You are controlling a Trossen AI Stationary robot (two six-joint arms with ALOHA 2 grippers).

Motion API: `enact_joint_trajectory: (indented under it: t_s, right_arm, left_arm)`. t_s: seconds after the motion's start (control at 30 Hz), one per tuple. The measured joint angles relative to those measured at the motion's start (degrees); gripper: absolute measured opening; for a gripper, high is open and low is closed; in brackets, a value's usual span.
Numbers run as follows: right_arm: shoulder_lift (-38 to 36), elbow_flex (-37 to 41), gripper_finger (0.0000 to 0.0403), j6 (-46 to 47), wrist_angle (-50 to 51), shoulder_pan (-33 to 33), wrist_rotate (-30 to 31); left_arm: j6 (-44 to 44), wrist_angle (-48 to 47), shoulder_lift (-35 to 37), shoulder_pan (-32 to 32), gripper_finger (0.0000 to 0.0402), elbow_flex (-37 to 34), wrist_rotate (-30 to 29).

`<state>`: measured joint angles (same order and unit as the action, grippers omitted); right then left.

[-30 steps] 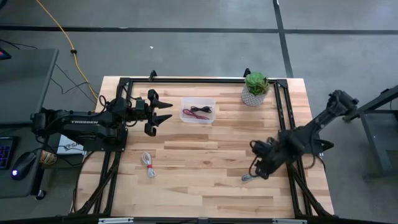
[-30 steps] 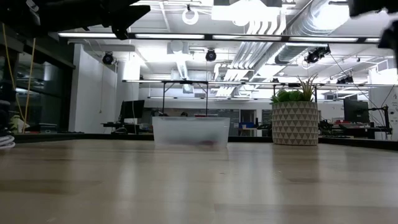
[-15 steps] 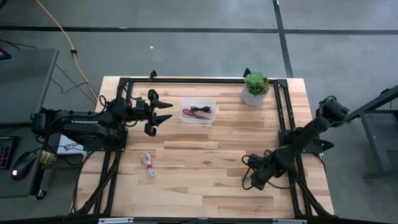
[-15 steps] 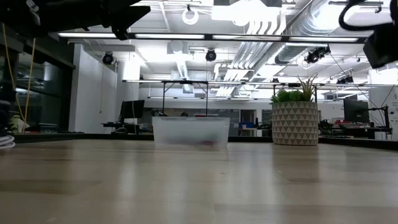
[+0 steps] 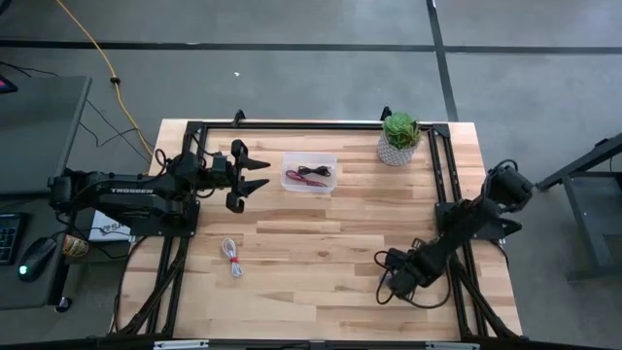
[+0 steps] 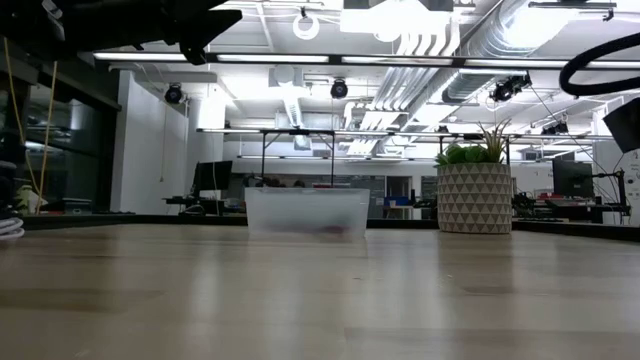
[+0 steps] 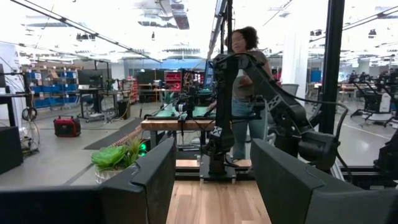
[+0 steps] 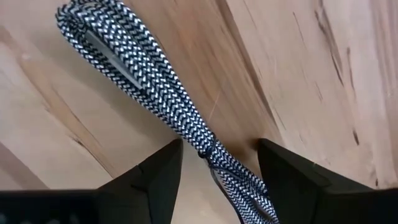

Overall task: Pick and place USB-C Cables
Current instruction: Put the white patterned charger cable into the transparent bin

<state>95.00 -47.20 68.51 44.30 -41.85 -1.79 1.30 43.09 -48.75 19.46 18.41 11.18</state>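
Observation:
The grey braided cable bundle (image 8: 143,68) lies flat on the wooden table near its near right corner. My right gripper (image 5: 392,286) is down over it, open, with one finger on each side of the bundle's narrow end (image 8: 219,144), and covers it in the high view. The dark red and black cables lie in the clear bin (image 5: 310,173). The white and red cable (image 5: 231,257) rests on the table near the left side. My left gripper (image 5: 255,175) hangs open above the table, just left of the bin.
A potted plant (image 5: 399,136) stands at the far right corner, right of the bin (image 6: 306,212). A black frame (image 5: 292,124) rims the table. A yellow cord (image 5: 97,58) lies on the floor. A person (image 7: 245,62) stands beyond the table.
My right gripper has moved toward the table's near edge, coming down over the grey cable until it hides it in the high view. In the low view the right arm has dropped lower at the right. The left arm has kept still.

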Motion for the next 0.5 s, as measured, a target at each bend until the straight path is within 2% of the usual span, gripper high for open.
enact_joint_trajectory:
  t_s: [0.17,0.27,0.37,0.5]
  right_arm:
    - [0.0,0.1,0.0204,0.2,0.1,-0.1,1.3]
    - [0.0,0.1,0.0189,0.1,0.5,-0.4,1.9]
    - [0.1,0.1,0.0153,0.0,0.8,-0.4,1.9]
    - [0.1,0.1,0.0075,-0.3,0.7,-0.4,2.3]
  left_arm:
    - [0.0,0.0,0.0,0.0,0.0188,0.0,0.0]
    - [0.0,-0.1,0.0,0.0,0.0188,0.0,0.0]
    - [0.0,-0.2,0.0,0.0,0.0188,0.0,0.0]
    - [0.0,-0.2,0.0,0.0,0.0188,0.0,0.0]
